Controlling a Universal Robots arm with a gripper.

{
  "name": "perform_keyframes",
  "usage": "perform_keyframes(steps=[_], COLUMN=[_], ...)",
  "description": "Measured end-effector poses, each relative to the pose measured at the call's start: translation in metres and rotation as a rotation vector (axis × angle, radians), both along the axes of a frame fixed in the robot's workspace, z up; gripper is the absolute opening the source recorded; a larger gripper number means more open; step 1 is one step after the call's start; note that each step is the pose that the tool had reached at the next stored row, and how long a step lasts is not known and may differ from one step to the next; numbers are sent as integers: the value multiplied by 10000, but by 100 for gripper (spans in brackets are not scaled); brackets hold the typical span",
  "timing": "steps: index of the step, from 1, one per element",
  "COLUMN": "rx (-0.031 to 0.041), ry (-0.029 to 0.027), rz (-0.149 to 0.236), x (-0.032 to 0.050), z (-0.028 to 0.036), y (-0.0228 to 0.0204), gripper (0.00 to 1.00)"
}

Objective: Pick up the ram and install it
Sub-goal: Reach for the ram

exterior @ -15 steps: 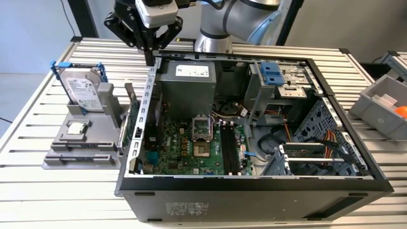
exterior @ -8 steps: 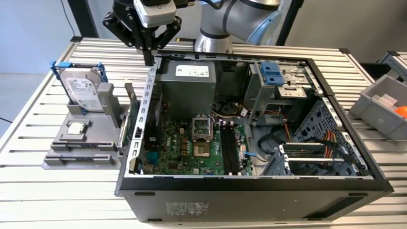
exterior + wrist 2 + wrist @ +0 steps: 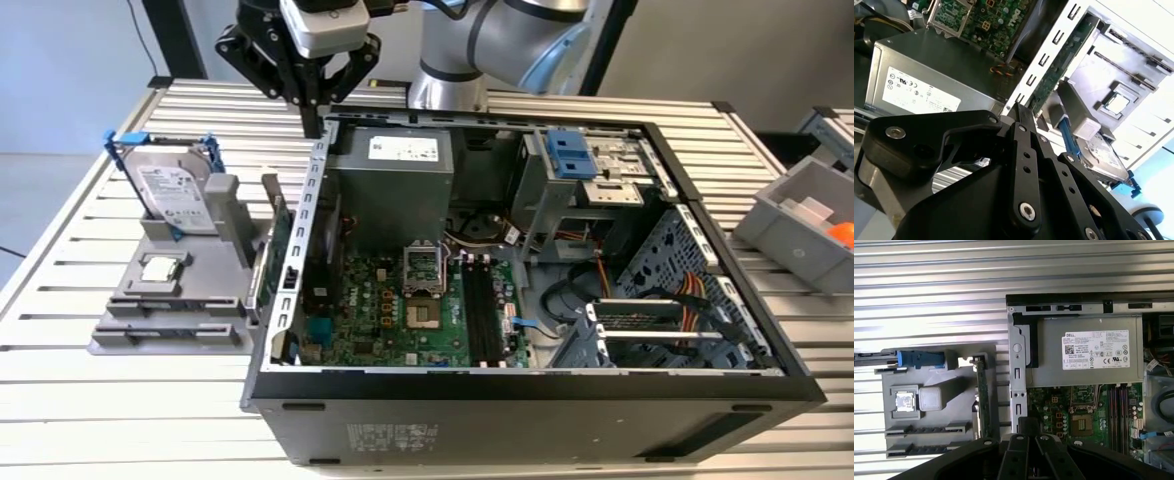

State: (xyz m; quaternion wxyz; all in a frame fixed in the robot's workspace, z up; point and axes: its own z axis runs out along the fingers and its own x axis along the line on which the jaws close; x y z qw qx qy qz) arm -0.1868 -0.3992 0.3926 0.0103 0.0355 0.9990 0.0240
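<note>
Robotics lab test bench. Robot arm stands at the back of a table of aluminium slats. An opened computer case lies on it, board exposed. The grey holder just beside it racks a hard drive, processor and ram. Grey parts bin at the exterior view's right.

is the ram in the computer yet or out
Out. The ram stands on edge in the grey holder beside the computer case, outside its wall.
</note>
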Motion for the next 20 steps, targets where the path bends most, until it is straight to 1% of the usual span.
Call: perform_keyframes(steps=[20], rx=[0], ry=[0], rz=[0], x=[-2], z=[0], y=[0], gripper=[0])
